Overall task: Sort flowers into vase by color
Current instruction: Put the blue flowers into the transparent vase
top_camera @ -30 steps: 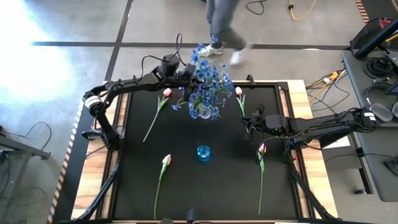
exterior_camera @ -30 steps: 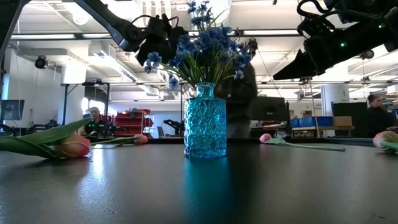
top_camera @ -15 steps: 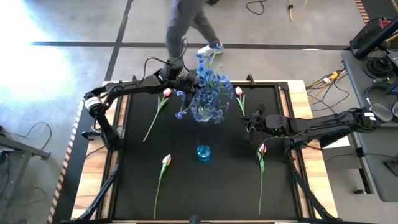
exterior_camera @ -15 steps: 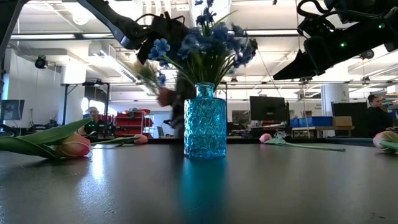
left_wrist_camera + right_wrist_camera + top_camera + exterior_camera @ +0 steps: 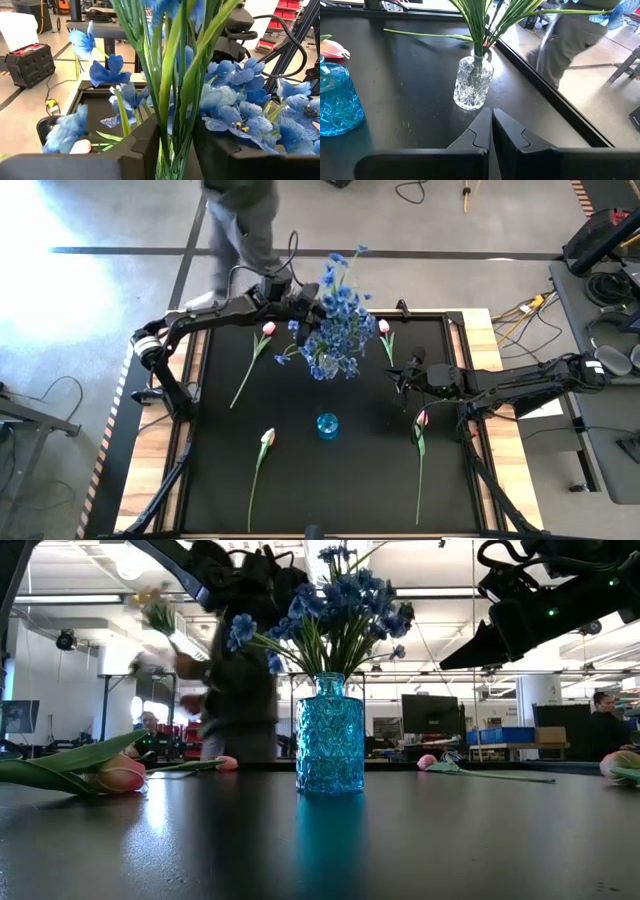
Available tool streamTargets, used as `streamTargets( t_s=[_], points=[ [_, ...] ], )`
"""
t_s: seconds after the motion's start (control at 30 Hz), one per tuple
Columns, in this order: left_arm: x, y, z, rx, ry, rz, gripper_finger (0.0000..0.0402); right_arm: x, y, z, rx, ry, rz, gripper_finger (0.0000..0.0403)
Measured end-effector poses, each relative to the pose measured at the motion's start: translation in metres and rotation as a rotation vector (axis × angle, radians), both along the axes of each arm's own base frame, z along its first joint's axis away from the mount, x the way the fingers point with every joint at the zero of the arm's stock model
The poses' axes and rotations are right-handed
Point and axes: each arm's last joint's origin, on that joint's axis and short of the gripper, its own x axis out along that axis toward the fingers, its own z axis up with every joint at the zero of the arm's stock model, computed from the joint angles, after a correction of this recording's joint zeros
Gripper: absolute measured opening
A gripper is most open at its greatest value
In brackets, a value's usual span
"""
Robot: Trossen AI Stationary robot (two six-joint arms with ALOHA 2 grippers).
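My left gripper (image 5: pixel 300 304) (image 5: pixel 175 145) is near the table's far edge, shut on a bunch of blue flower sprays (image 5: pixel 336 315) (image 5: pixel 335 610). The bunch's green stems (image 5: pixel 481 27) stick down into a clear glass vase (image 5: pixel 325 364) (image 5: pixel 473 83). A blue glass vase (image 5: pixel 327 425) (image 5: pixel 330 745) stands nearer; it hides the clear vase in the low view. Several pink-white tulips lie flat on the black table (image 5: pixel 262 340) (image 5: pixel 385 330) (image 5: pixel 266 442) (image 5: pixel 421 422). My right gripper (image 5: pixel 405 377) (image 5: pixel 490 131) hovers shut, right of the clear vase. My left gripper pinches several of the blue sprays' green stems (image 5: pixel 169 117) together between its two fingers, just below the blossoms. The fingers come about level from the table's left, lying across the stems. The bunch stands roughly upright, its lower stem ends inside the clear vase.
A person (image 5: pixel 243 220) (image 5: pixel 228 690) walks on the floor just beyond the far edge. The black table has a raised rim (image 5: pixel 455 350) and wooden side strips. Bare black surface lies between the blue vase and the near edge.
The blue bunch in my left gripper has swayed above the clear vase, its top sprays shifting toward the right, its stem ends staying in the vase. The person beyond the far edge has walked from right to left.
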Motion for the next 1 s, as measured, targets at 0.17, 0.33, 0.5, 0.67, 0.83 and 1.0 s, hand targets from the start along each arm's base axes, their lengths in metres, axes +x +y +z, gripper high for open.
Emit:
streamTargets(
  t_s=[0.17, 0.33, 0.5, 0.67, 0.83, 1.0],
  points=[
    [0.000, 0.000, -0.002, -0.008, 0.011, 0.000, 0.0099, 0.000, 0.000, 0.000, 0.000, 0.001, 0.000, 0.0009],
    [0.000, 0.000, -0.002, -0.002, 0.011, -0.002, 0.0112, 0.000, 0.000, 0.000, 0.000, 0.002, 0.000, 0.0009],
    [0.000, -0.001, -0.002, 0.013, 0.008, -0.006, 0.0108, 0.000, 0.000, 0.000, 0.000, 0.002, 0.000, 0.0009],
    [0.000, -0.001, -0.002, 0.033, 0.003, -0.015, 0.0031, 0.000, 0.000, 0.000, 0.000, 0.002, 0.000, 0.0009],
    [0.000, -0.001, -0.001, 0.040, -0.002, -0.017, 0.0013, 0.000, 0.000, 0.000, 0.000, 0.002, 0.000, 0.0009],
    [-0.005, -0.002, 0.011, 0.071, -0.044, -0.007, 0.0003, 0.000, 0.000, 0.000, 0.000, 0.001, 0.000, 0.0009]
  ],
)
